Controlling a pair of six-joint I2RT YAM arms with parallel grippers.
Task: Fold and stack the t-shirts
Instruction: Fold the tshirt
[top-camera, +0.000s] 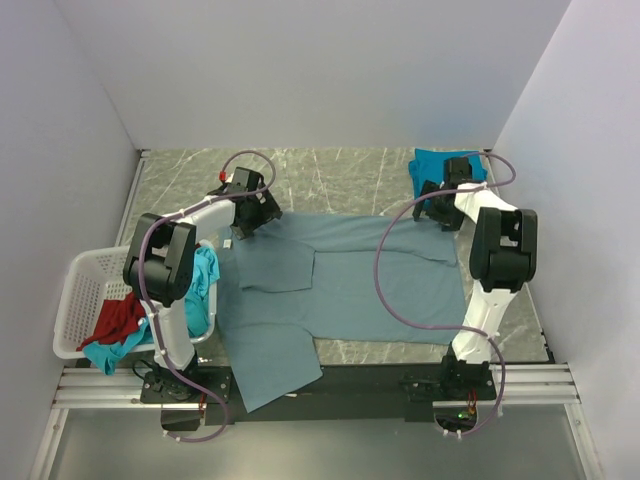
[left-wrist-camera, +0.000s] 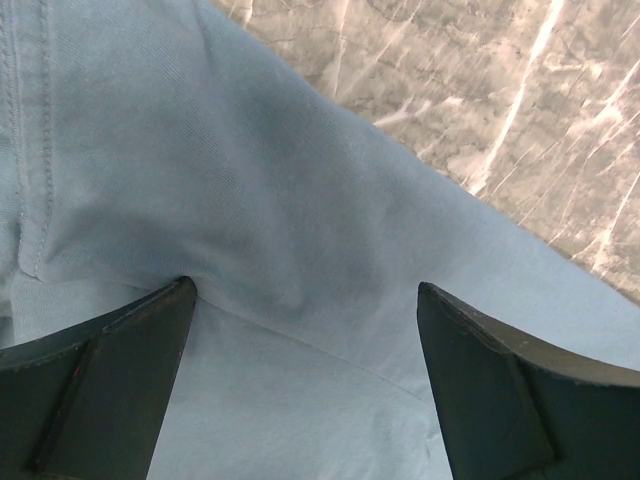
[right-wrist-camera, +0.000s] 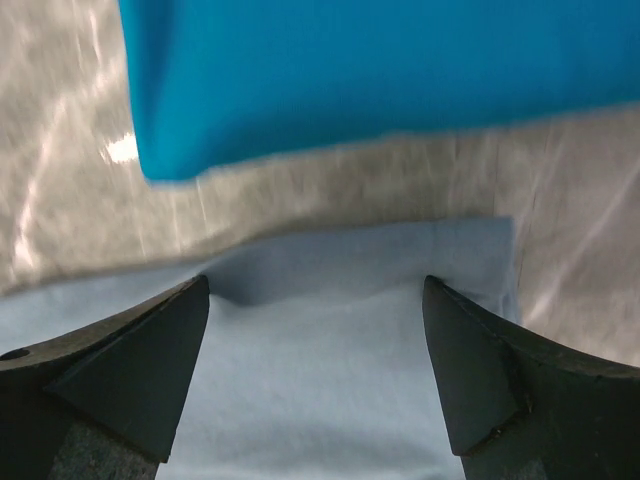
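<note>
A large dusty grey-blue t-shirt (top-camera: 340, 290) lies spread flat across the table, one sleeve hanging over the near edge. My left gripper (top-camera: 243, 228) is open, fingertips pressed down on the shirt's far left corner (left-wrist-camera: 300, 250). My right gripper (top-camera: 440, 218) is open, fingertips down on the shirt's far right corner (right-wrist-camera: 330, 330). A folded teal-blue t-shirt (top-camera: 440, 170) lies at the far right, just beyond the right gripper; it also shows in the right wrist view (right-wrist-camera: 380, 70). Red (top-camera: 118, 318) and turquoise (top-camera: 205, 275) t-shirts sit in the basket.
A white lattice laundry basket (top-camera: 78, 300) stands at the table's left edge beside the left arm. The marble table top (top-camera: 330, 180) shows behind the spread shirt. White walls close in on three sides.
</note>
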